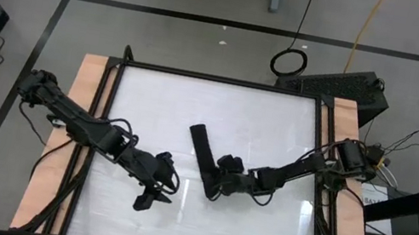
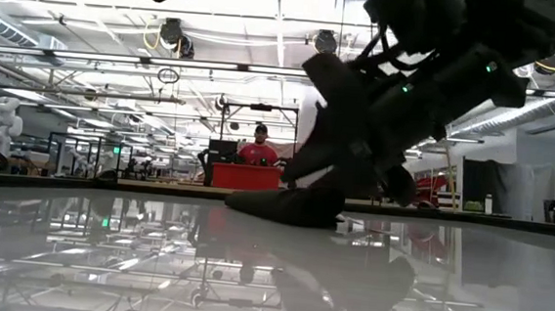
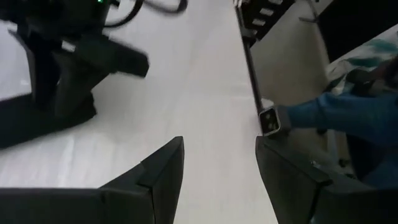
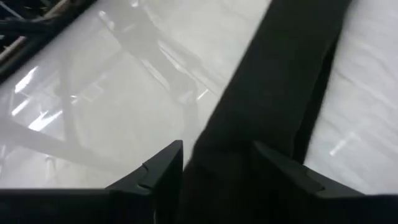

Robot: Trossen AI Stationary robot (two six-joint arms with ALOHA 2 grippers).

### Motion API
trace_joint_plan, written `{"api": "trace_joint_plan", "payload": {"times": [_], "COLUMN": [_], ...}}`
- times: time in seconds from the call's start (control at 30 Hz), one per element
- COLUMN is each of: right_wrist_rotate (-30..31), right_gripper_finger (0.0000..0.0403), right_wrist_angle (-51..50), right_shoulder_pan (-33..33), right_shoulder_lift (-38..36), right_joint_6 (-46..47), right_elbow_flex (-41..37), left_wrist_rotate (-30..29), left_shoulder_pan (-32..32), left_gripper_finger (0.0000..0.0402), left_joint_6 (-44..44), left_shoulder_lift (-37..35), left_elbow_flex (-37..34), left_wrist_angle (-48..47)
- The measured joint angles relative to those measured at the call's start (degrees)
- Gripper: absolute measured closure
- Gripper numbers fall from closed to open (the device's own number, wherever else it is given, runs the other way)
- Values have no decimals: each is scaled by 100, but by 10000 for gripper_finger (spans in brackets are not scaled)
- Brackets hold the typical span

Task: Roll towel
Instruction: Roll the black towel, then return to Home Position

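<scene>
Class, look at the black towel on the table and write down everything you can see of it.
The towel is plain black, soft-looking cloth, already rolled or folded into a long narrow strip. It lies flat on the white table near the middle, running slantwise. The right claw stands at its near end, fingers either side of the strip in the right wrist view; whether they press it cannot be told. The left claw is apart from it, open. No tag shows.

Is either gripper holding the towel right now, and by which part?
The right gripper straddles the near end of the rolled towel; a firm grip cannot be told. The left gripper is open, empty.
</scene>
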Motion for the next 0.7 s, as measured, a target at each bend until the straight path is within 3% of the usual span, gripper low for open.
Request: {"api": "trace_joint_plan", "payload": {"times": [0.37,0.7], "right_wrist_rotate": [14,28], "right_gripper_finger": [170,165], "right_wrist_angle": [136,-556], "right_shoulder_pan": [7,39], "right_shoulder_lift": [-511,-1564], "right_joint_6": [-812,-1864], "right_elbow_flex": [4,13], "left_wrist_rotate": [-236,-505], "left_shoulder_pan": [-165,-224], "left_gripper_finger": [196,196], "left_joint_6": [-4,4], "left_shoulder_lift": [-24,-23], "left_elbow_flex": [0,0], "left_wrist_angle": [-468,-1092]}}
